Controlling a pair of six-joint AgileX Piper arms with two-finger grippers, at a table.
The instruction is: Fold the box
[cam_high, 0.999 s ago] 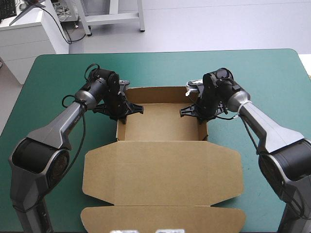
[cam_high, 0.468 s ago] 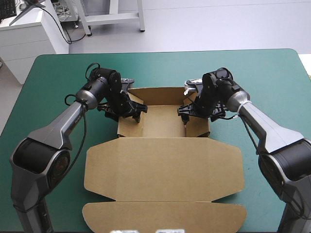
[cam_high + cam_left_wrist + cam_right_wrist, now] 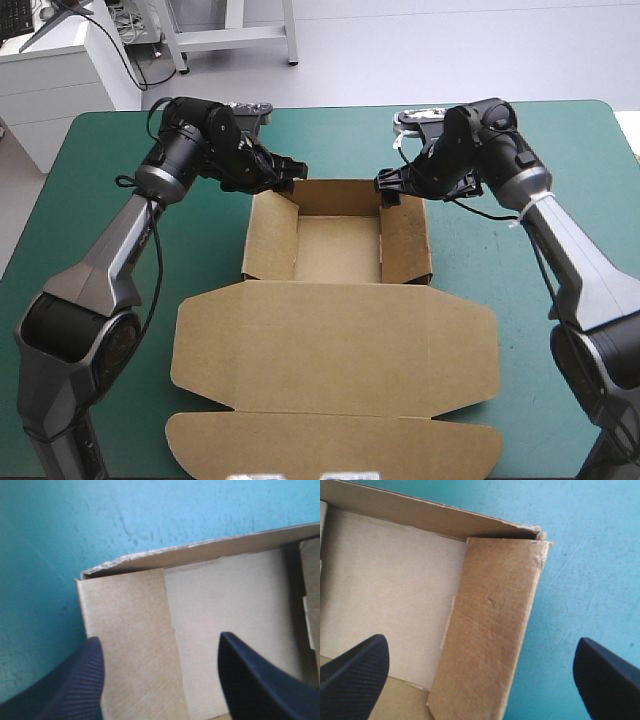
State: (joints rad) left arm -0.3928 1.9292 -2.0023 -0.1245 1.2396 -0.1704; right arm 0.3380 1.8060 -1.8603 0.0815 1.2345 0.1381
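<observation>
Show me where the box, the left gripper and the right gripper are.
box (image 3: 338,248), high view, on the tray's floor.
left gripper (image 3: 291,177), high view, midway between its fingertips.
right gripper (image 3: 384,188), high view, midway between its fingertips.

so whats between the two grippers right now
Only the far end of the box: its far wall and open tray span the gap between the left gripper and the right gripper. The high view shows it.

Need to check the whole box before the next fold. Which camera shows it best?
The high view: the box lies whole there, open tray at the far side, lid flat toward the near edge. The left wrist view shows only part of the box, and so does the right wrist view.
</observation>
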